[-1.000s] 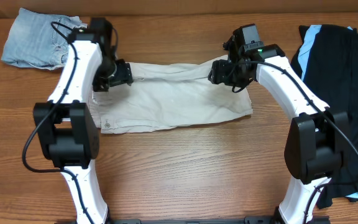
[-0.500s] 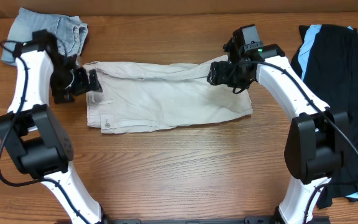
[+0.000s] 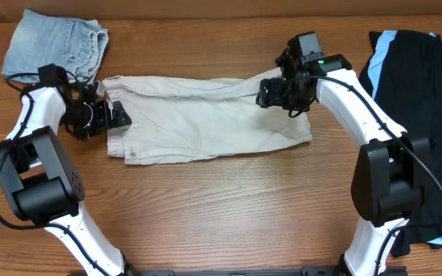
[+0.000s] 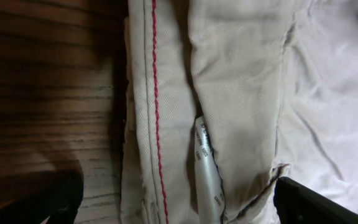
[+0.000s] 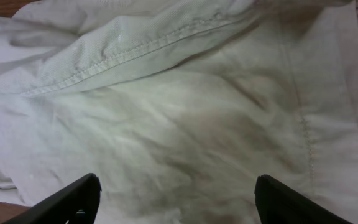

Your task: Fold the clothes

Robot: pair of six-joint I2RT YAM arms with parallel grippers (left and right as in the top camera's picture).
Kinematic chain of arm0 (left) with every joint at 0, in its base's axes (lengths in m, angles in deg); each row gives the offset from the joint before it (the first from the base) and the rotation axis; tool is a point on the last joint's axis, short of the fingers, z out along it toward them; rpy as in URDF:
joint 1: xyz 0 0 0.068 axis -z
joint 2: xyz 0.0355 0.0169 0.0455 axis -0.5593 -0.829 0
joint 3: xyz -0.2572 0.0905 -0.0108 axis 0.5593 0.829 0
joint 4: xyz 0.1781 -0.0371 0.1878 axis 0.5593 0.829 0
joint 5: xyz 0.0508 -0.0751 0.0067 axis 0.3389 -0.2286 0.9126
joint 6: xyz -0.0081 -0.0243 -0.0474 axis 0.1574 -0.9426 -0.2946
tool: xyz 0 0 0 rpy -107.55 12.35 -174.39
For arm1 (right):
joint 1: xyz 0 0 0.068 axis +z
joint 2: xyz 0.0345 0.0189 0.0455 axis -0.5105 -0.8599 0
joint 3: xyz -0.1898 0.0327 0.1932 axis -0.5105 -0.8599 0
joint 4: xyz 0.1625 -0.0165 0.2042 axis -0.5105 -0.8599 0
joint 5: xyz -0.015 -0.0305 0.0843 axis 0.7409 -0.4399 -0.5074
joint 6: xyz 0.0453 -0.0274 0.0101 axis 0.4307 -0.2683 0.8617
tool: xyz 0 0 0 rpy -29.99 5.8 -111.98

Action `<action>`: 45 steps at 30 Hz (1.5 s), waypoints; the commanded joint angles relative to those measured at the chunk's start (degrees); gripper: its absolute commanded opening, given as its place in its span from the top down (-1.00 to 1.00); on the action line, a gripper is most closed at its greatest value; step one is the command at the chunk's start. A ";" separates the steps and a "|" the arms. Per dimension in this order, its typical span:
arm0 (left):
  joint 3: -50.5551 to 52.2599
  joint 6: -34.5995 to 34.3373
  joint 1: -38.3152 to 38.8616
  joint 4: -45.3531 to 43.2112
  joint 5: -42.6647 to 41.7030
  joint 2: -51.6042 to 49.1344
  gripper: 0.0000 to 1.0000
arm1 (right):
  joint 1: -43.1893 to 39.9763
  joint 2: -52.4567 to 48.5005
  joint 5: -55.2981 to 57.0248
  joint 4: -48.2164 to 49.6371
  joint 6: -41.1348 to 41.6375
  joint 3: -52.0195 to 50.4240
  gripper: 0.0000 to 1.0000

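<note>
The left gripper (image 3: 118, 116) is hanging wide open over pale beige cotton shorts (image 3: 206, 123). The right gripper (image 3: 265, 90) is gaping too, empty.

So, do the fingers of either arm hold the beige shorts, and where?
Nothing is held. The left fingers and the right fingers stand open over the beige shorts.

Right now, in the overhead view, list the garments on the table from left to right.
Blue denim shorts → beige shorts → black garment with light-blue panels.
</note>
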 commanded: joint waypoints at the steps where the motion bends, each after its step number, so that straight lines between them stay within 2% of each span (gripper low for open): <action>1: 2.84 0.13 -0.39 -1.40 -1.42 0.57 -1.00 | 0.04 0.37 0.50 0.13 -0.52 1.11 -0.72; 4: 5.49 -3.89 0.92 -4.61 -2.34 0.57 -1.00 | 0.07 0.37 0.50 0.15 -0.50 1.11 -0.71; 13: 15.04 -4.17 8.44 -14.86 -8.72 0.57 -0.96 | 0.07 0.37 0.48 0.09 -0.50 1.11 -0.71; 15: 16.63 -4.13 9.29 -17.31 -11.02 0.57 -0.72 | 0.07 0.37 0.48 0.11 -0.48 1.11 -0.71; 16: 17.81 -4.33 9.92 -19.12 -11.87 0.57 -0.41 | 0.07 0.37 0.48 0.11 -0.48 1.11 -0.70; 17: 18.18 -4.35 10.23 -19.76 -11.91 0.57 -0.26 | 0.07 0.37 0.48 0.09 -0.48 1.11 -0.69; 19: 18.36 -4.33 10.32 -20.59 -11.87 0.57 0.46 | 0.11 0.37 0.48 -0.02 -0.48 1.11 -0.61; 20: 18.36 -4.42 10.29 -20.90 -11.87 0.57 0.74 | 0.11 0.37 0.46 0.00 -0.48 1.11 -0.58; 21: 18.36 -4.85 10.08 -21.35 -11.82 0.57 0.88 | 0.11 0.37 0.48 0.00 -0.48 1.11 -0.54; 25: 16.83 -6.80 9.05 -21.38 -11.85 0.59 0.91 | 0.11 0.37 0.46 0.02 -0.48 1.11 -0.48; 29: 12.37 -7.30 8.81 -16.02 -12.31 0.66 0.92 | 0.11 0.37 0.26 0.00 -0.48 1.11 -0.36; 32: 3.54 -7.15 8.81 -4.52 -11.41 1.22 0.92 | 0.11 0.37 0.26 0.15 -0.48 1.14 -0.30; 35: -6.51 -6.58 8.81 6.69 -6.73 1.95 0.92 | 0.11 0.37 -0.02 0.09 -0.46 1.14 -0.22; 40: -21.40 -5.09 9.25 23.15 0.42 2.51 0.92 | 0.63 0.37 -1.25 0.42 -0.02 1.11 0.13; 44: -29.77 -3.82 9.29 31.54 3.50 2.73 0.92 | 1.77 0.37 -1.03 0.79 -0.04 1.07 0.92; 45: -31.82 -3.80 9.46 33.20 4.85 2.84 0.92 | 1.95 0.35 -1.03 0.83 -0.04 1.07 0.92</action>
